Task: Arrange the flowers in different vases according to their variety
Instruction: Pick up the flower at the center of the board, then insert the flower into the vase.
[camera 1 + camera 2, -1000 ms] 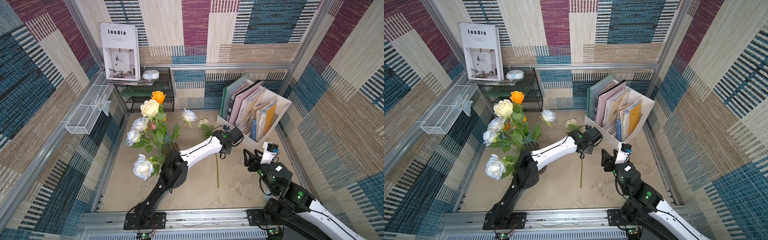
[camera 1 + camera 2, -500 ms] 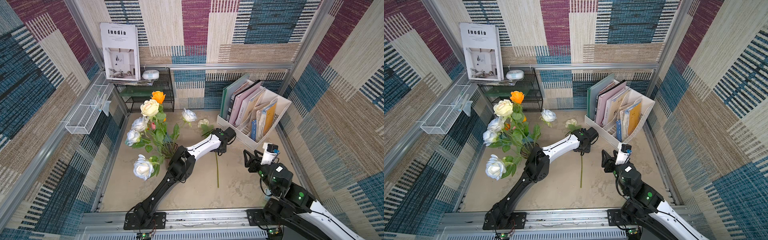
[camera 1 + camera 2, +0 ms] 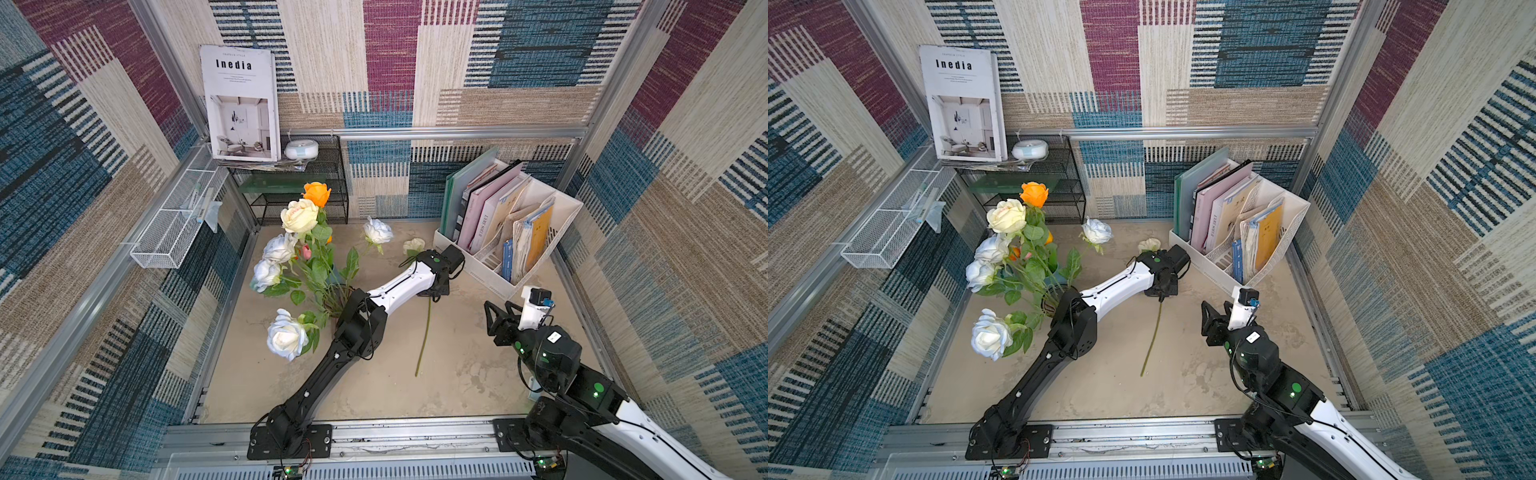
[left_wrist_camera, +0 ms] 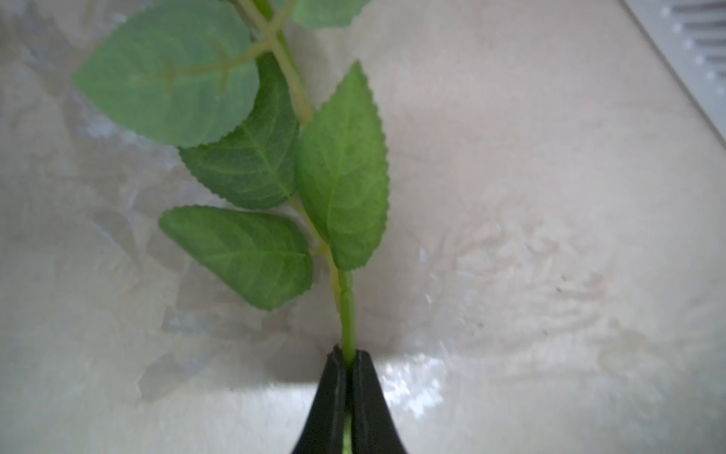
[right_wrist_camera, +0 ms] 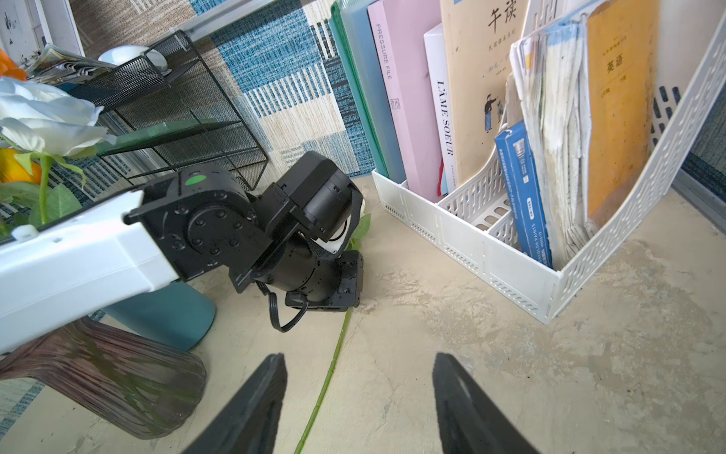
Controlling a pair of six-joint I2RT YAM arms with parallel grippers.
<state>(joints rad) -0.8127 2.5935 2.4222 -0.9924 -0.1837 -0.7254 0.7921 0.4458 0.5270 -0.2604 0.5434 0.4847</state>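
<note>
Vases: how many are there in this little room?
2. A blue vase and a ribbed purple glass vase stand side by side under the roses. The leaves could hide another.

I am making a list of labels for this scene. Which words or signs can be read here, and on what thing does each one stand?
"Inedia": cover of the magazine.
"PRESSURE FILE": spine of the pink folder.
"L'ÂME SOEUR": spine of the white book.
"午读": cover of the beige book.
"英語": cover of the orange notebook.
"COLOR PAINTS": edge of the blue box.
The finer print on all these is too small to read.
</note>
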